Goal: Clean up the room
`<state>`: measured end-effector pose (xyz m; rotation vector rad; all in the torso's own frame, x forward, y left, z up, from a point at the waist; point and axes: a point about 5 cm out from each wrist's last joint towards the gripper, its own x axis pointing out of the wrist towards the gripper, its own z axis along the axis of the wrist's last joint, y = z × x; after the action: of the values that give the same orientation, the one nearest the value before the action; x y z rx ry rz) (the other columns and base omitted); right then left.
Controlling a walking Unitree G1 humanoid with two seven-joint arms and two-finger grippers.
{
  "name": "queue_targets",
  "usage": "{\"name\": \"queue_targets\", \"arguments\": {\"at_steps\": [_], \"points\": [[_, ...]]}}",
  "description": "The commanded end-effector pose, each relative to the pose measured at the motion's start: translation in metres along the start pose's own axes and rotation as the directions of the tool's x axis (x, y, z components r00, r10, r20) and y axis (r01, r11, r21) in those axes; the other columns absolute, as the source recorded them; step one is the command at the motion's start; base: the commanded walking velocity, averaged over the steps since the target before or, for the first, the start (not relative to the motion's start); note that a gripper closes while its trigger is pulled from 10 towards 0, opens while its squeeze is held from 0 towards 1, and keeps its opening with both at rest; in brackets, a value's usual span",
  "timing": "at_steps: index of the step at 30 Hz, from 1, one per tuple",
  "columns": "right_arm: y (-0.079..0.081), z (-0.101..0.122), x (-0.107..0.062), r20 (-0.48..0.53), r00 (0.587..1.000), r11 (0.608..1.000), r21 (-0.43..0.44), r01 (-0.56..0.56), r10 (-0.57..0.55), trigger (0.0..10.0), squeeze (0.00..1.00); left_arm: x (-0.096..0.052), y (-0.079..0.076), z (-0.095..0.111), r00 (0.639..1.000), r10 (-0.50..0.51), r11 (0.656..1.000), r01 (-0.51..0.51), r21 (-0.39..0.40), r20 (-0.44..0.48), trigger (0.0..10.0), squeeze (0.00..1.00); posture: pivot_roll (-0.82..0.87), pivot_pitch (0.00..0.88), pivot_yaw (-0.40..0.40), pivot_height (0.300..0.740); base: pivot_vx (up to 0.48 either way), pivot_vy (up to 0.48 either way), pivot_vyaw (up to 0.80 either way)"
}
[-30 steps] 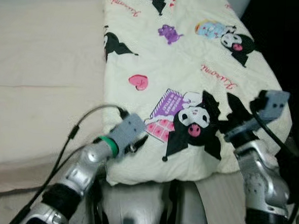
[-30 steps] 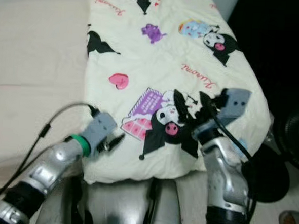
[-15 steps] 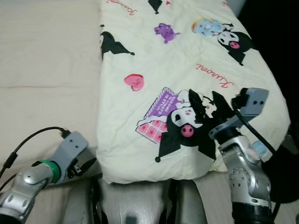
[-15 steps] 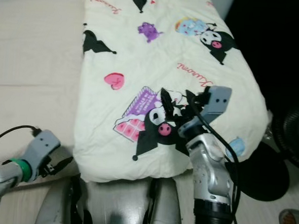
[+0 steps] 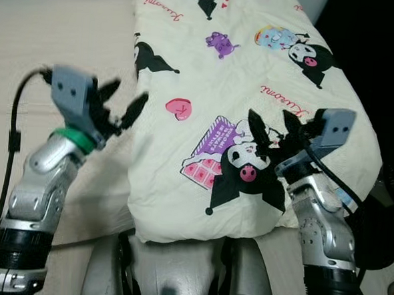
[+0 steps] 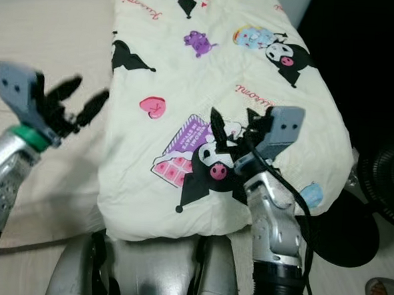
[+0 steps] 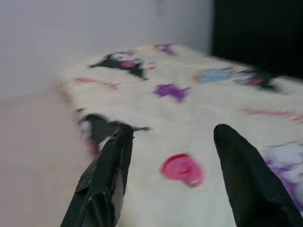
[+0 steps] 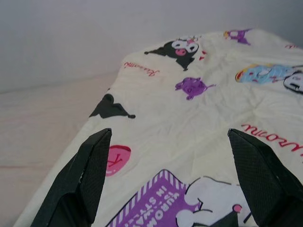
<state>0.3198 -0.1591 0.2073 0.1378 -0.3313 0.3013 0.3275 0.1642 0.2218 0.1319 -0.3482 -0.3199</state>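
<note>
- Bedroom, seen from above: pale pink bed sheet (image 5: 63, 39) on the left, cream cartoon-print blanket (image 5: 240, 90) folded into a long strip over the mid/right of the bed, pale floor to the far right.
- Left gripper (image 5: 119, 101) is raised over the bare sheet, just beside the blanket's left edge, not touching it. Fingers spread wide, holding nothing; tips aim toward the pink heart print (image 5: 180, 108).
- Left wrist view: both black fingers (image 7: 106, 175) frame the heart print, w/ blanket surface below and ahead.
- Blanket's long axis runs away from the robot, near end hanging over the bed edge right in front of its body, far end cut off at the frame top.
- Right gripper (image 5: 273, 129) hovers over the near-right part of the blanket, above the black-and-white character print (image 5: 249, 167). Also wide open, empty. Can't tell if the tips touch the cloth.
- Key relation, as I judge it: blanket lies between the two grippers and fwd of them, so each arm has its own side — left arm nearer the left long edge, right arm nearer the near-right corner. Next move probably needs both to close on the cloth at matching spots.
- Hard to see: near-right corner of the blanket is behind the right arm; the fold's underside and layer count aren't visible. A round black object (image 6: 382, 182) on the floor at far right is cropped, maybe a fan, not sure. Left wrist view is blurry.
</note>
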Motion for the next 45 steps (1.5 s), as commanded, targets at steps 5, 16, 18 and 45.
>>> {"name": "queue_targets", "arguments": {"at_steps": [5, 16, 18, 45], "points": [[0.0, -0.006, -0.007, 0.009, 1.0, 0.996, -0.085, 0.014, -0.013, 10.0, 0.0, -0.008, -0.014, -0.031, 0.993, 0.073, 0.996, -0.068, 0.06, -0.091, 10.0, 0.0, -0.03, 0.08, 0.026, 0.565, 0.0, 0.0, 0.0], [-0.016, -0.036, -0.023, -0.092, 0.99, 0.989, -0.116, 0.092, -0.103, 10.0, 0.0, -0.008, -0.032, -0.054, 0.971, 0.1, 0.985, -0.127, -0.113, -0.217, 10.0, 0.0, -0.03, 0.065, 0.013, 0.604, 0.0, 0.0, 0.0], [-0.017, -0.038, -0.025, -0.096, 0.989, 0.989, -0.114, 0.098, -0.109, 10.0, 0.0, -0.007, -0.037, -0.055, 0.974, 0.082, 0.986, -0.11, -0.124, -0.212, 10.0, 0.0, -0.03, 0.065, 0.013, 0.614, 0.0, 0.0, 0.0], [-0.027, -0.067, -0.032, -0.177, 0.976, 0.986, -0.132, 0.103, -0.126, 10.0, 0.0, -0.011, -0.057, -0.078, 0.968, 0.013, 1.0, -0.017, -0.013, -0.252, 10.0, 0.0, -0.02, 0.035, 0.008, 0.707, 0.0, 0.0, 0.0]]}}
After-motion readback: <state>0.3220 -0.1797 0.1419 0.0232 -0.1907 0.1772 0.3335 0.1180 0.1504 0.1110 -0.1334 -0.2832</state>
